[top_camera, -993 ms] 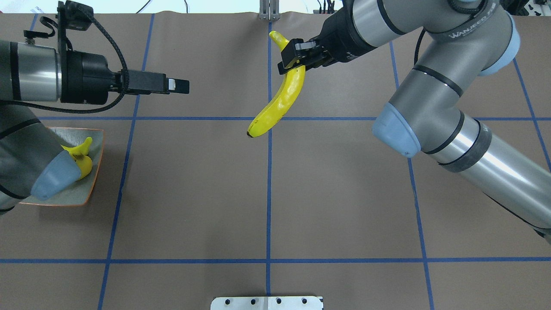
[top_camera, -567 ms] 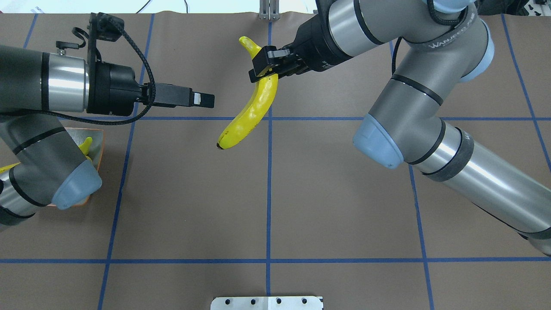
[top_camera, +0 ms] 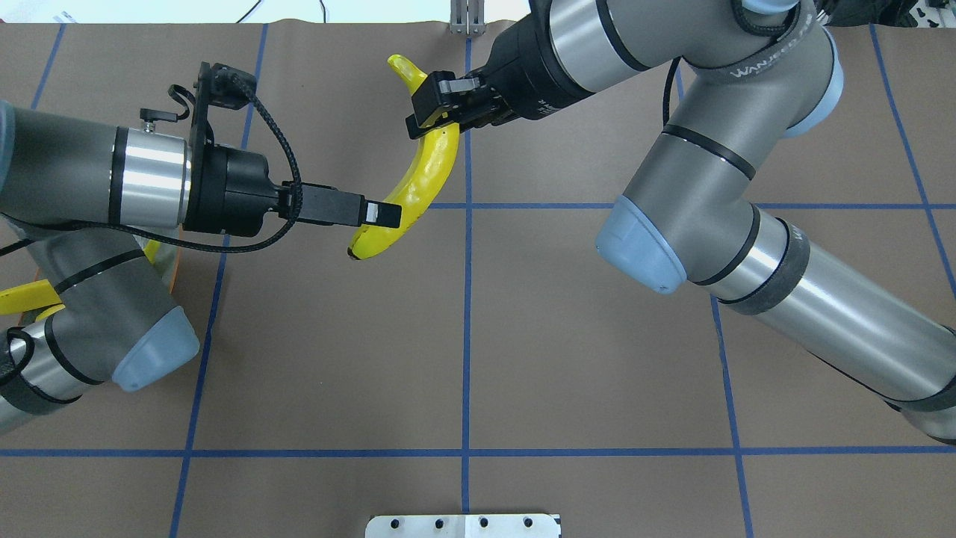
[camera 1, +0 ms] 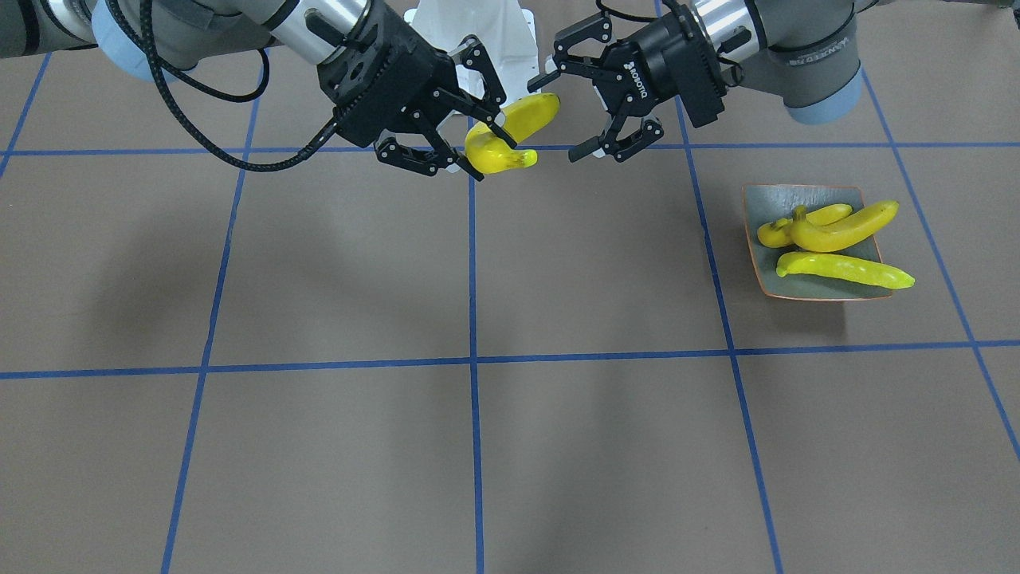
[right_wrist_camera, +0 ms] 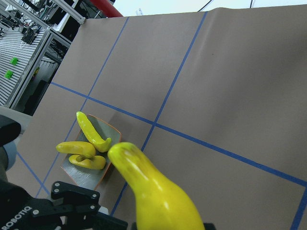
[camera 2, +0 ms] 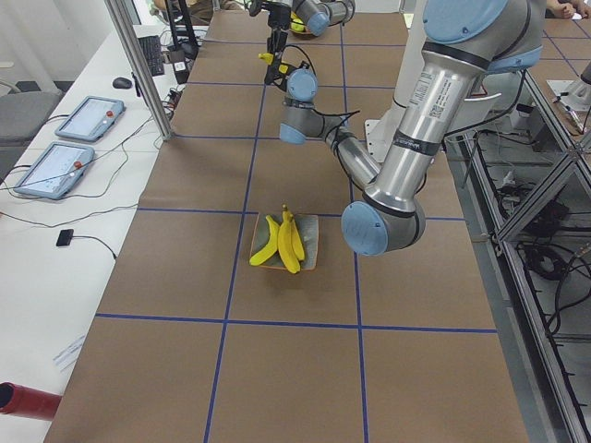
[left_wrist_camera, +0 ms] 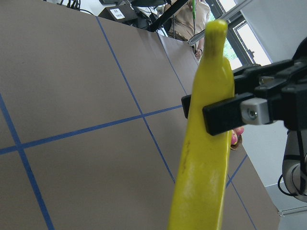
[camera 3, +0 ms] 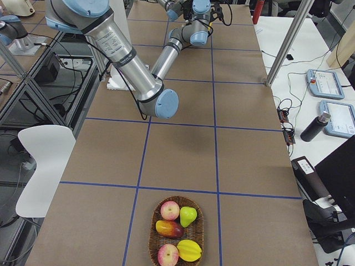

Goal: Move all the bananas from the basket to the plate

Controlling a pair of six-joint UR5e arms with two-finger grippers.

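My right gripper (top_camera: 435,113) is shut on a yellow banana (top_camera: 418,179) near its stem and holds it in the air over the table's far middle. My left gripper (camera 1: 567,112) is open, and its fingers flank the free end of that banana (camera 1: 526,115). In the left wrist view the banana (left_wrist_camera: 206,143) fills the middle, with a right finger (left_wrist_camera: 235,115) clamped across it. Three bananas (camera 1: 837,231) lie on the grey-green plate (camera 1: 763,199), which my left arm mostly hides from overhead. The basket (camera 3: 151,235) shows in the exterior right view and partly in the left wrist view.
The wicker basket holds apples, a pear and other fruit, at the table's end on my right. A white metal bracket (top_camera: 463,525) sits at the table's near edge. Blue tape lines cross the brown table (top_camera: 582,336).
My right arm carried the banana to the left. My left arm swung right towards it, and its fingers now reach the banana's lower end.
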